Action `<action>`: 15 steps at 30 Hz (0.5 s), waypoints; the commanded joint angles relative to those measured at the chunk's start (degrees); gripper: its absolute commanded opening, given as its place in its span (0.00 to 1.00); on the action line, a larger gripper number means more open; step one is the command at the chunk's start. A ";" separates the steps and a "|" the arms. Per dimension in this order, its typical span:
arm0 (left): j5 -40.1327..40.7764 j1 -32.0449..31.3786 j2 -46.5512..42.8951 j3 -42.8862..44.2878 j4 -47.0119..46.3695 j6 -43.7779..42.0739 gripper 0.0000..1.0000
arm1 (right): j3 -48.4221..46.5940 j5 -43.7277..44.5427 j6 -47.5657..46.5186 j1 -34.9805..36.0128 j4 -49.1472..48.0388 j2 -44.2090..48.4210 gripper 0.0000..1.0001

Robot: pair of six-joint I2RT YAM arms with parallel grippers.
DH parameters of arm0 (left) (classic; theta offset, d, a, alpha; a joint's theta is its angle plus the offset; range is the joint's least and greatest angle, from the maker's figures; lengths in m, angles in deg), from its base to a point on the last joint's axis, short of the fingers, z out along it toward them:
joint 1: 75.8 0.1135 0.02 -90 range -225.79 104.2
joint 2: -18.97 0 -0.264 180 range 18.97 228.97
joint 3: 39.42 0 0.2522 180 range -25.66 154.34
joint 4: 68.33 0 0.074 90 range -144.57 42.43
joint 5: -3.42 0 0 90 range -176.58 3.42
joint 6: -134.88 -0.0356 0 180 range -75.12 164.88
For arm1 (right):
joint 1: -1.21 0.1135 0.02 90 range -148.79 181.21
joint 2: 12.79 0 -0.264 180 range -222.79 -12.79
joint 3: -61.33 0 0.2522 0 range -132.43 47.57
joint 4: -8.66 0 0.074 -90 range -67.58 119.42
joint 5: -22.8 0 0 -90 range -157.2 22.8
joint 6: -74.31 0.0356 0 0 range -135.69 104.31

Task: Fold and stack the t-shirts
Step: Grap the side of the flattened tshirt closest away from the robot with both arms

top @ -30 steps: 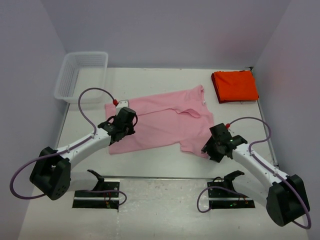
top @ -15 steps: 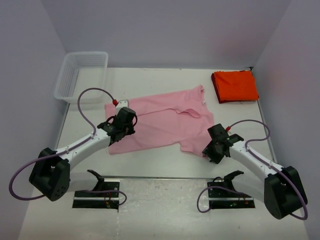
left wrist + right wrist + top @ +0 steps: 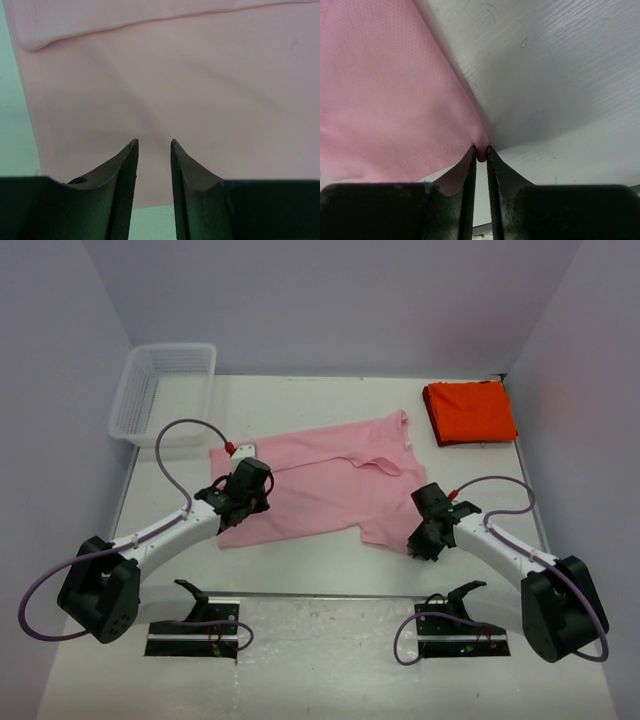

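Top external view shows the bright orange-red cloth t-shirt (image 3: 470, 412) already folded into a neat rectangle at the far right of the white surface (image 3: 300, 405), while the light pink cloth t-shirt (image 3: 330, 485) lies in the middle, only partly folded. The right pincer (image 3: 480, 150) is closed on the near right corner of the pink cloth, and the left pincer (image 3: 152, 145) stands slightly open over its left part, holding nothing. I judge about half remains: fold the pink shirt and stack both.
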 commanded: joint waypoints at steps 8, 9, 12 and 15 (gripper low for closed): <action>0.17 -0.25 -2.33 -4.23 0.56 2.82 0.34 | -4.67 3.01 -2.21 0.31 0.92 -0.96 0.00; 0.09 -0.25 -2.42 -4.58 1.17 3.52 0.36 | -5.98 3.79 -3.17 0.40 2.32 -0.96 0.00; -0.18 -0.43 -2.68 -5.46 3.19 5.02 0.43 | -8.88 8.27 -4.50 1.01 6.27 0.18 0.00; -0.44 -0.60 -3.38 -5.72 5.29 6.07 0.46 | -9.68 9.43 -7.65 1.10 6.38 2.11 0.00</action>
